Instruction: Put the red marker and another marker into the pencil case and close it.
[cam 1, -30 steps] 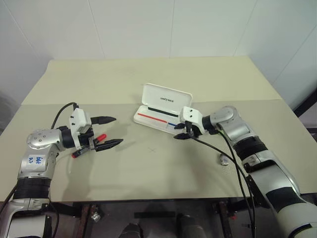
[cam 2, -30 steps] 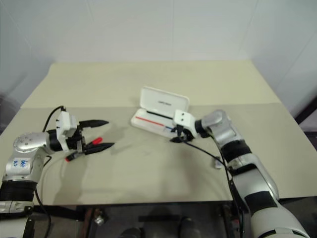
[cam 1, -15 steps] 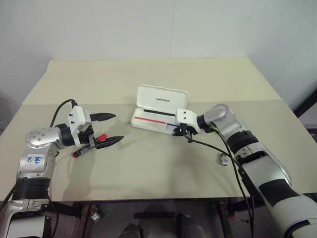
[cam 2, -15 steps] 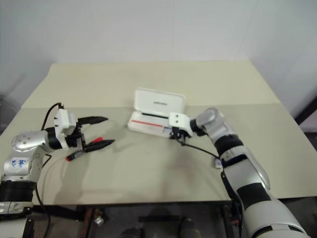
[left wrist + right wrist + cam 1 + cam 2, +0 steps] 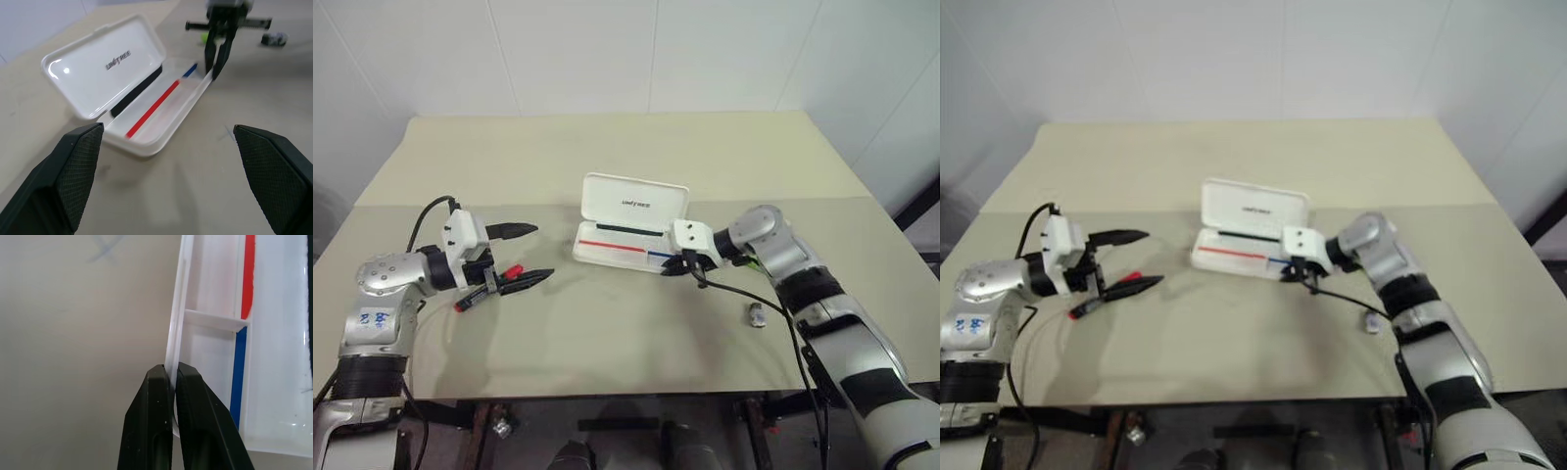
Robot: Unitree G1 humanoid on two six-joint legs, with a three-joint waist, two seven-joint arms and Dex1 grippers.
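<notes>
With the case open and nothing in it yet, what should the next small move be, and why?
Probably keep the right gripper shut and pull the case nearer and straight. The left gripper's fingers stand open just above the marker, which lies on the table, while the right gripper is shut on the front wall of the open pencil case, pulling and turning it into place.

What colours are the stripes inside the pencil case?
Red and blue, end to end in the pencil case; clearest in the right wrist view.

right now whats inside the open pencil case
The pencil case holds no marker: its tray shows a red stripe, a blue stripe, a thin divider and a dark strip by the hinge. The right tool pinches its front wall, hiding that corner.
</notes>
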